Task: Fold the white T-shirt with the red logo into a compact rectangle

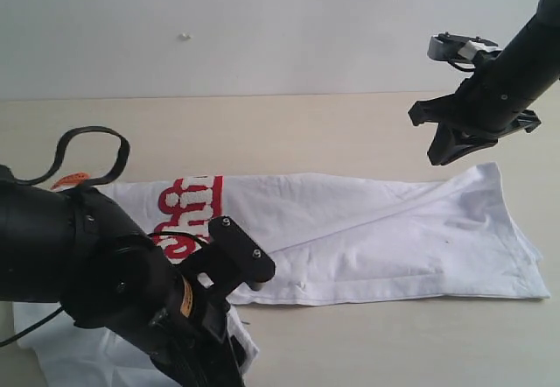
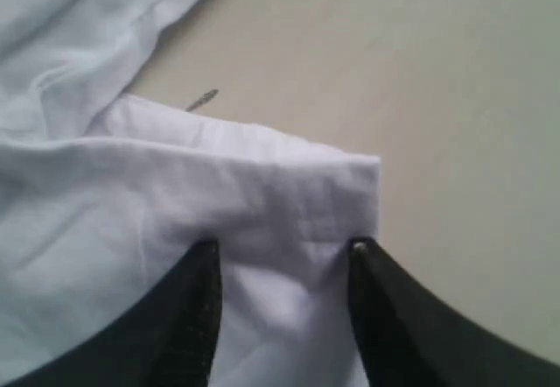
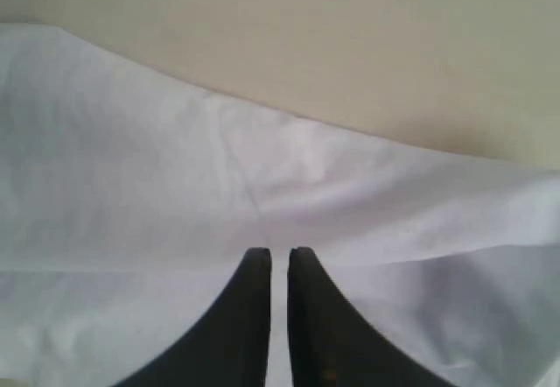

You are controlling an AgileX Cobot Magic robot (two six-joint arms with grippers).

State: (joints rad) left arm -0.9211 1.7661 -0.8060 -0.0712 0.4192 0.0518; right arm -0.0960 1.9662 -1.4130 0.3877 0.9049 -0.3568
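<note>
cloth of the white t-shirt [image 1: 376, 238] lies as a long band across the worktop [image 1: 306, 133], with the red logo [image 1: 188, 207] near its left end. left pincer [image 2: 282, 249] stands apart around a folded corner. right pincer [image 3: 278, 256] is together, empty, above the other end. the left one should rise straight up, so the corner is not dragged open.

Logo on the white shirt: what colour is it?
The logo is red letters with a red bar. It shows best in the exterior view.

The white T-shirt [image 1: 376, 229] lies folded into a long band across the bench [image 1: 306, 133], its red logo [image 1: 188, 199] upward near the left end.
</note>
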